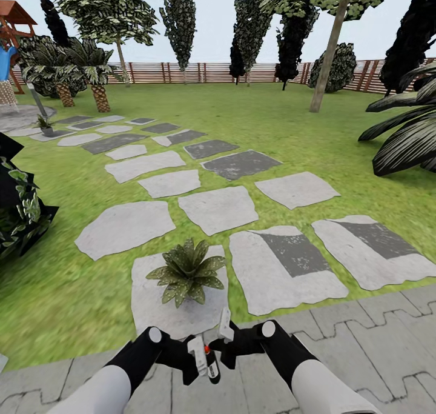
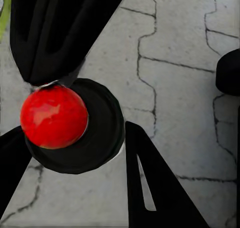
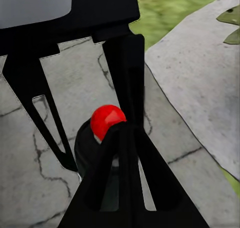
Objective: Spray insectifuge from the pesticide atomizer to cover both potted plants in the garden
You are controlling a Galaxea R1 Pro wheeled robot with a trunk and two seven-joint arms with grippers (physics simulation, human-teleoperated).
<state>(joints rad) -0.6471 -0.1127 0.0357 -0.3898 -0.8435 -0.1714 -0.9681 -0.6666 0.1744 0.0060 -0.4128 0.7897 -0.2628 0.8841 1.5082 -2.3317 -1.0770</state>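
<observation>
My left gripper point(image 1: 203, 359) is shut on the pesticide atomizer point(image 1: 212, 365), low over the grey paving in the head view. In the left wrist view its black round cap point(image 2: 102, 133) with a red knob sits between my left fingers. My right gripper point(image 1: 224, 332) is shut, and its tips point(image 3: 122, 128) rest against the red knob. Just ahead, one potted plant point(image 1: 188, 273) sits on a stepping stone, its leaves dotted with whitish insectifuge specks. The other potted plant point(image 1: 43, 123) is far off at the left, too small to show specks. Around them lies the garden lawn point(image 1: 272, 117).
Grey interlocking paving point(image 1: 375, 329) lies under my arms. Stepping stones point(image 1: 218, 208) lead away to the far left. A dark bush point(image 1: 18, 208) stands at the left and large dark leaves point(image 1: 406, 141) at the right. A tree trunk point(image 1: 327, 62) and a slatted fence point(image 1: 181, 73) stand behind.
</observation>
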